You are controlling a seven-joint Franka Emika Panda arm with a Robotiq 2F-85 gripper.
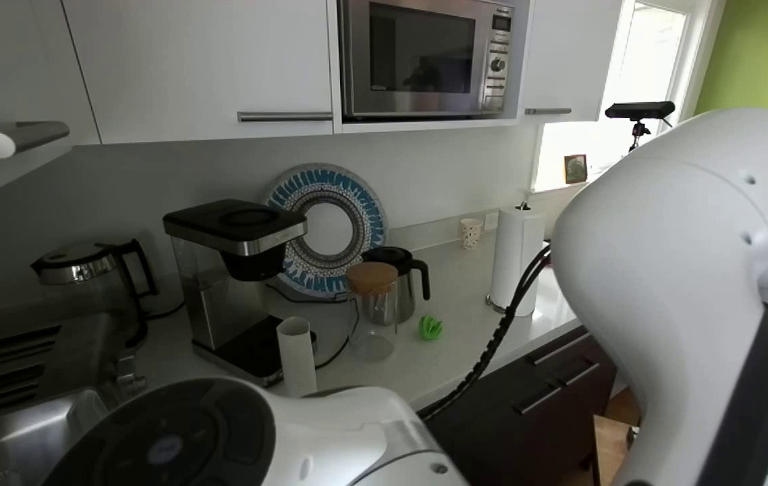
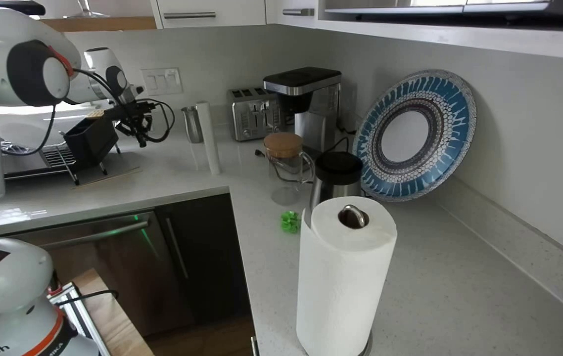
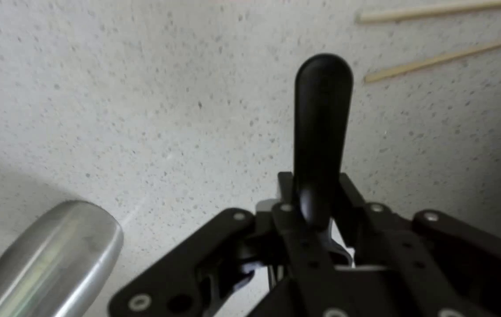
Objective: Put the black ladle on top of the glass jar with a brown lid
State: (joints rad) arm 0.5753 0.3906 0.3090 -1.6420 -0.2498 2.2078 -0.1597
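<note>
The glass jar with a brown lid stands on the counter in front of the coffee machine, lid on. It also shows in an exterior view. My gripper has its fingers pressed on both sides of the black ladle. A long, round-ended black part of the ladle points away from the wrist over the counter; the rest is hidden behind the fingers. In an exterior view the gripper is above the counter near the dish rack, well away from the jar.
A metal cup and thin wooden sticks are near the gripper. A white tube stands between gripper and jar. A black caddy, coffee machine, carafe, green object and paper roll stand around.
</note>
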